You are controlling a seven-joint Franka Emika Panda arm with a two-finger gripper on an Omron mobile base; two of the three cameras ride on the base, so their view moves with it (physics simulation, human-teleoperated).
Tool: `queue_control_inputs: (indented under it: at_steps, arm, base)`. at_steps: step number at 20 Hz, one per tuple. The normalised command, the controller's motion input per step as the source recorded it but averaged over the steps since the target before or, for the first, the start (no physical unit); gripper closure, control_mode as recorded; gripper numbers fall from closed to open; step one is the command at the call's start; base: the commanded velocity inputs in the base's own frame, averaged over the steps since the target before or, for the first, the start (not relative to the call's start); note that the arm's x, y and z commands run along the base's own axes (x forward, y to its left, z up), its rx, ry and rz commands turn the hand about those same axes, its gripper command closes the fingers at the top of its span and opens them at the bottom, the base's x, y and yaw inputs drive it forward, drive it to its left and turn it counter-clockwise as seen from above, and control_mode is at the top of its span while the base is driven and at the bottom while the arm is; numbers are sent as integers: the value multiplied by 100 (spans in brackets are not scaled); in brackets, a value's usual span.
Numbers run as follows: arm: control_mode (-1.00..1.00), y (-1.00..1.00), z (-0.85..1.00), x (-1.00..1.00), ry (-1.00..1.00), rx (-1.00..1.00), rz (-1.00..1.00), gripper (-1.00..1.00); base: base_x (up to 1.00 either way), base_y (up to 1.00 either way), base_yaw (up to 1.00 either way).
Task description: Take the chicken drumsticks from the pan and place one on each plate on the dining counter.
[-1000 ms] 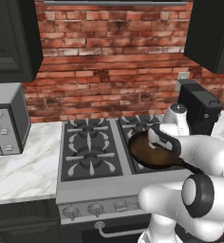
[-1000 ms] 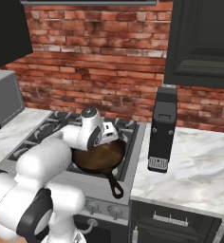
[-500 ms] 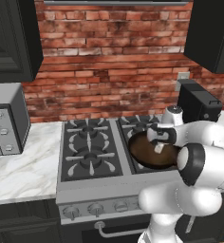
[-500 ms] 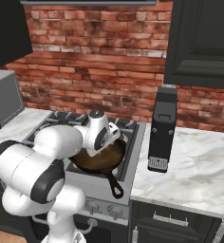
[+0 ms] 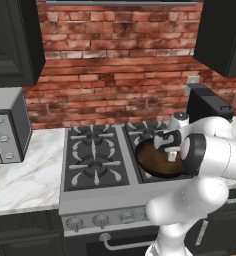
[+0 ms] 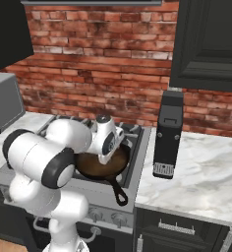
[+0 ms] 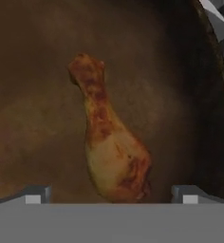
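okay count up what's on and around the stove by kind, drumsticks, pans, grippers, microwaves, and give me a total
chicken drumstick: 1, lying in the pan
pan: 1, on the stove
gripper: 1, open over the drumstick
microwave: 1, on the counter left of the stove
Total: 4

I see a gas stove [image 5: 97, 155] set into the marble bench [image 5: 25, 180] — a grey microwave [image 5: 7, 125] to its left, a black appliance [image 6: 168, 134] to its right, red brick wall [image 5: 115, 65] behind.

No readable text, as far as visible.
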Motion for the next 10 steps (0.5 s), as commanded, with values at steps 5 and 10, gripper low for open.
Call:
queue_control_inputs:
  at_steps: [5,10]
  arm:
    - [-100,0,-26,30,0,-15,23,-100]
    - [-100,0,-31,37,0,-14,22,-100]
  base:
    - [0,0,0]
    - [0,0,0]
